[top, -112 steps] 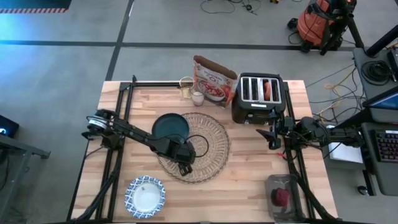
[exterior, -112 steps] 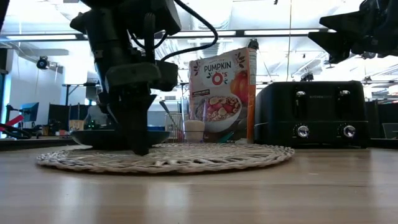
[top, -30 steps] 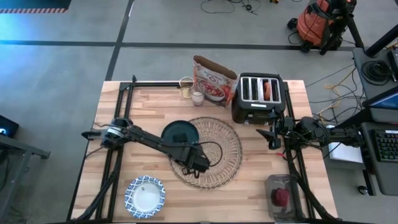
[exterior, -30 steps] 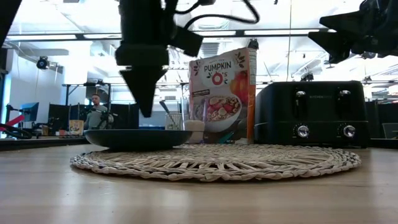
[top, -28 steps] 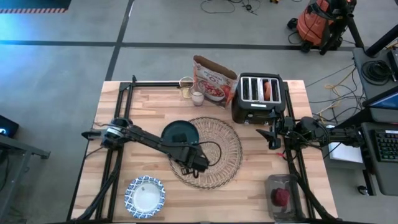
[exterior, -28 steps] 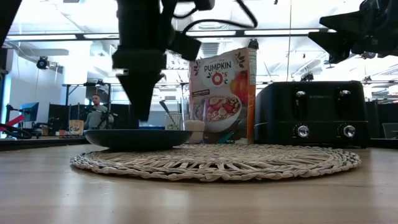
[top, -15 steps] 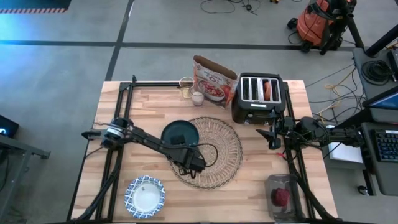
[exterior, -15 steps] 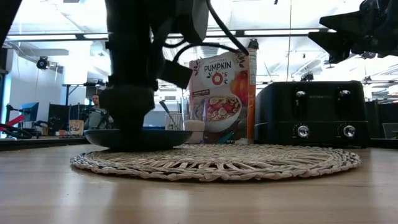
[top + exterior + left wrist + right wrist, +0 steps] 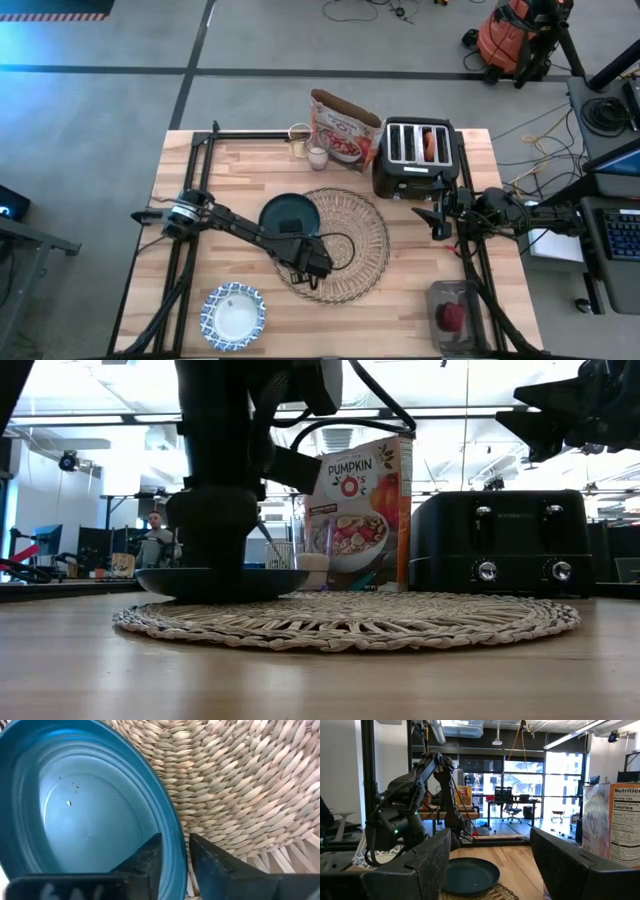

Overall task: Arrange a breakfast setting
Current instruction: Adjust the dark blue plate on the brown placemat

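A dark teal plate [image 9: 285, 212] lies with its right part on the left edge of the round woven placemat [image 9: 350, 245] and the rest over the wood. My left gripper [image 9: 303, 236] has come down on the plate's near right rim and is shut on it; the low view shows it [image 9: 210, 560] standing on the plate [image 9: 270, 582]. At the table's right edge my right gripper [image 9: 437, 215] waits, open [image 9: 490, 865]. The blue-and-white bowl [image 9: 233, 313] sits near the front left. A small glass [image 9: 318, 157] stands at the back. My left gripper pinches the plate's rim [image 9: 176, 832] between its two fingers, one finger [image 9: 147, 857] inside the plate and the other [image 9: 212, 862] outside, over the placemat. The fingers come steeply from above. The plate still lies flat on the mat and table.
A cereal bag [image 9: 345, 127] and a black toaster [image 9: 415, 157] stand along the far edge. A clear container with a red fruit [image 9: 452, 315] sits at the front right. A jar [image 9: 299, 140] stands beside the glass.
My left gripper has sunk from above the plate down onto its rim, shifting a little toward the table's left edge. The plate and the placemat have stayed where they were.
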